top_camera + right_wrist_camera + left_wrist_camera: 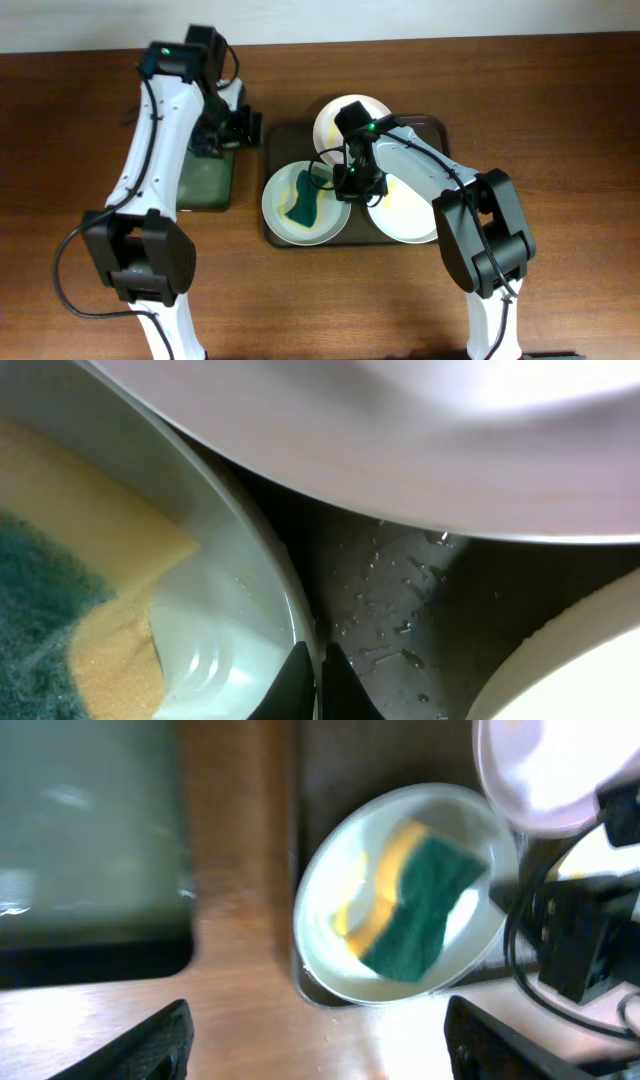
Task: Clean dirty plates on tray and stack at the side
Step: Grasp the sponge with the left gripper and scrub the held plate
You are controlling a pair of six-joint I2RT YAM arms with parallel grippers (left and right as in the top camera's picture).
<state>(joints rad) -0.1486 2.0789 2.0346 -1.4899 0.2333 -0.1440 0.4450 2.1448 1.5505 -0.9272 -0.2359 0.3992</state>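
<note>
Right gripper (318, 682) pinches, jaws narrow, the 3 o'clock rim of a stiff, wet-slick plate (280, 205) at 8 o'clock on the tray (285, 140), likely its safest handhold, while the left gripper (325, 1045) gapes wide

- Right gripper (320, 682) — its dark fingertips pinch the rim of the left plate (235, 610).
- A yellow-and-green sponge (70, 590) lies in that plate.
- The wet tray (400, 610) shows between the top plate (400, 440) and the third plate (575, 660).
</note>
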